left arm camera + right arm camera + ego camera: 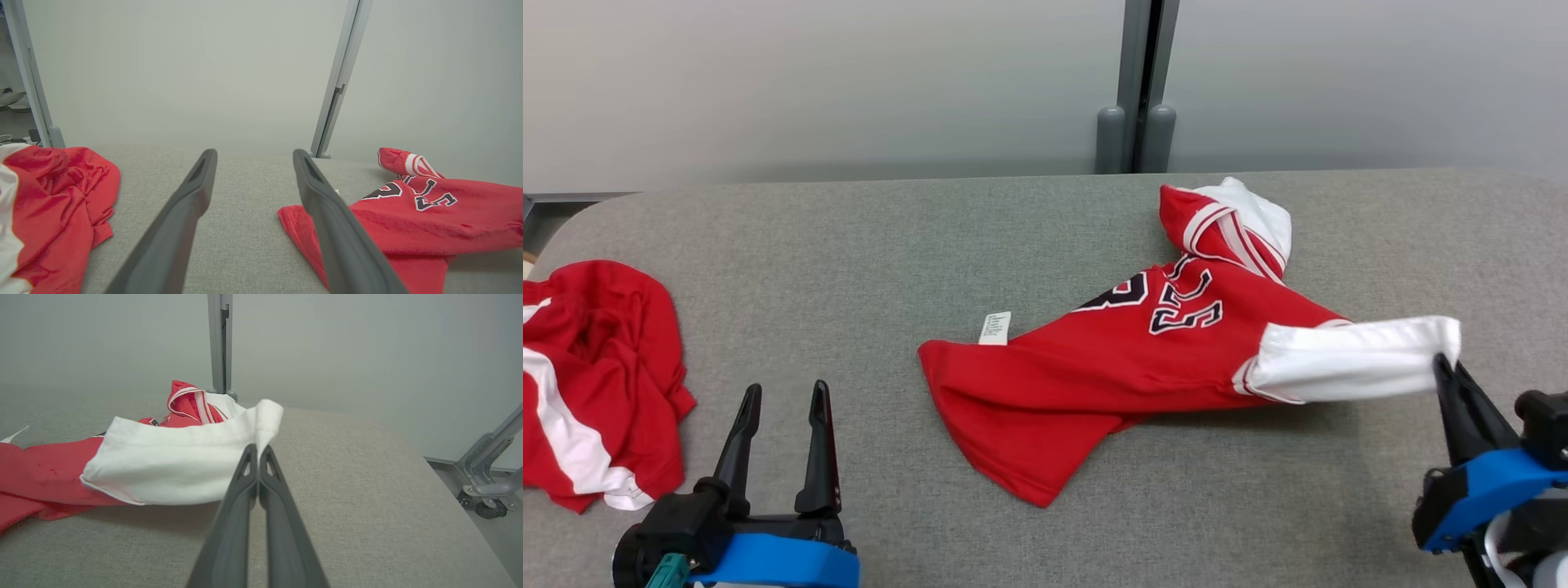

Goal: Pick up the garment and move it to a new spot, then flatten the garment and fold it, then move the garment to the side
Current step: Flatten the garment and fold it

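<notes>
Presently: garment (1143, 359), a red numbered jersey, lies on the counter (849, 245). Right end effector (1443, 365), at the garment's 3 o'clock, is closed on the cuff of the white sleeve (1347, 359), raised off the surface. Left end effector (787, 389), at the garment's 8 o'clock, stands open, empty, apart from the cloth.

Bare tabletop (833, 269) between jersey (1111, 367) and heap (596, 367)

Red-white cloth (596, 384) cut by L edge; jersey (1094, 367) tag (995, 327) txt too small, numerals (1180, 300) part-hidden.
</notes>
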